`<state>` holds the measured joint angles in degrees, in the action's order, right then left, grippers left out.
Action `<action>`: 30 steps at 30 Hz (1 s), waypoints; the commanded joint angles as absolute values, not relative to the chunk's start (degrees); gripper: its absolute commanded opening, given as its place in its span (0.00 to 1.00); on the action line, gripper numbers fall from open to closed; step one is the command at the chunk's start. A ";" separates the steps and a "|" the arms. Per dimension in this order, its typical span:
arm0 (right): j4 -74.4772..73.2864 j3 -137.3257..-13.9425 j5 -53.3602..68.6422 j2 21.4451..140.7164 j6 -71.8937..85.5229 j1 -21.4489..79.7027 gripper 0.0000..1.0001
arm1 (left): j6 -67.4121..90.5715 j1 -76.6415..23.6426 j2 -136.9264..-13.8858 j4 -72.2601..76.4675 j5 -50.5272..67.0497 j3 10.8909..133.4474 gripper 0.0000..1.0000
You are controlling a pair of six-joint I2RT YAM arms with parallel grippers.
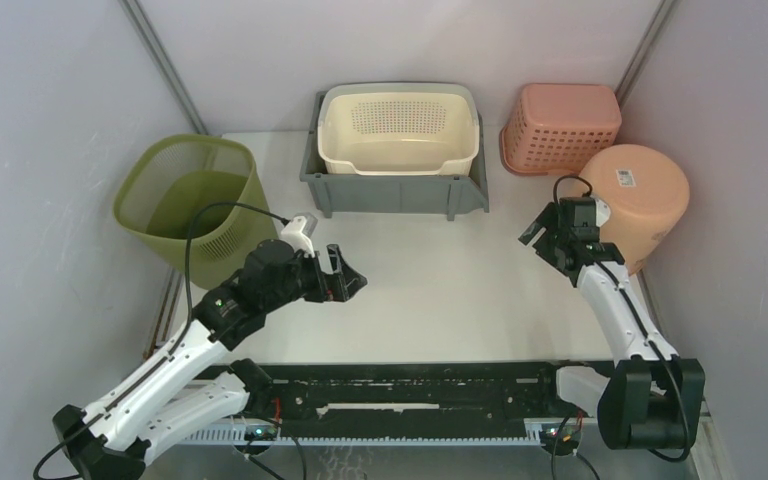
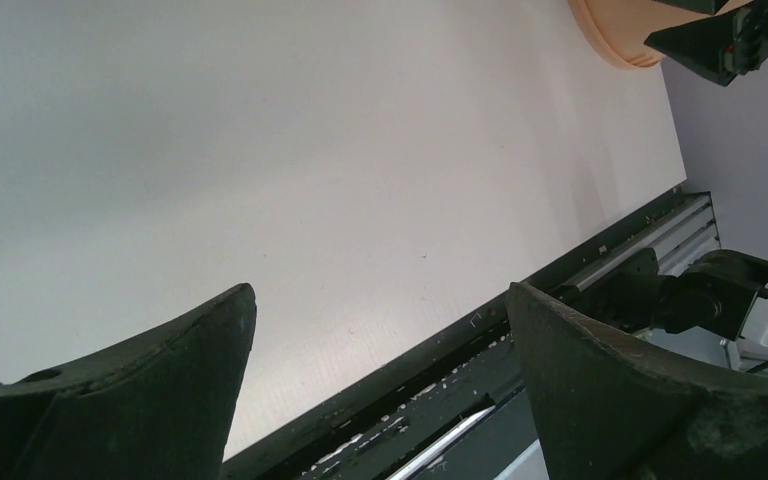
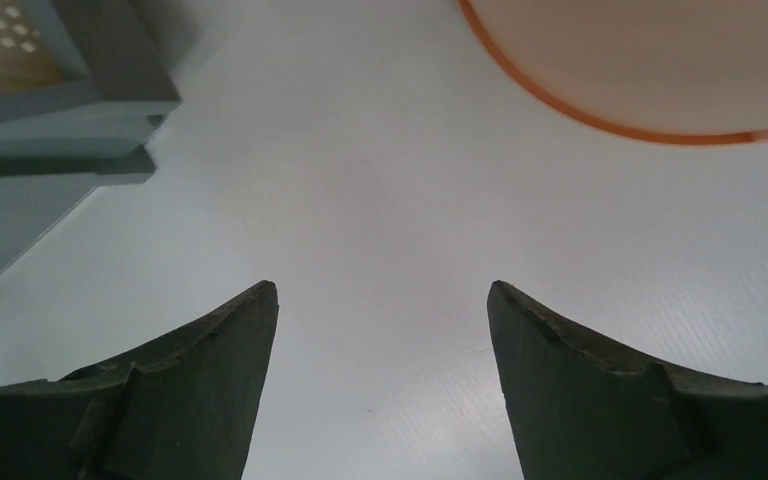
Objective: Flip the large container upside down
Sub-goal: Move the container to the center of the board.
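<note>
The large container, a round peach bucket (image 1: 640, 200), stands mouth down at the table's right edge, its labelled base facing up. My right gripper (image 1: 532, 237) hovers just left of it, apart from it, open and empty. In the right wrist view the bucket's rim (image 3: 660, 60) rests on the table ahead of the open gripper (image 3: 382, 285). My left gripper (image 1: 350, 285) is left of centre above the table, pointing right, open with nothing in it (image 2: 380, 290). An edge of the bucket (image 2: 610, 30) shows far off in the left wrist view.
A green mesh bin (image 1: 185, 195) stands upright at the left. A grey crate (image 1: 395, 190) at the back centre holds a cream basket (image 1: 400, 125). A pink basket (image 1: 560, 125) lies upside down at the back right. A black rail (image 1: 400, 400) runs along the near edge.
</note>
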<state>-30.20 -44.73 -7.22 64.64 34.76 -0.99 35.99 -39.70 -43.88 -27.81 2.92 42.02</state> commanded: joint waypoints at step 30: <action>-30.82 -37.80 2.06 52.25 36.39 -10.75 0.88 | 33.84 -39.56 -43.01 -29.73 0.36 47.59 1.00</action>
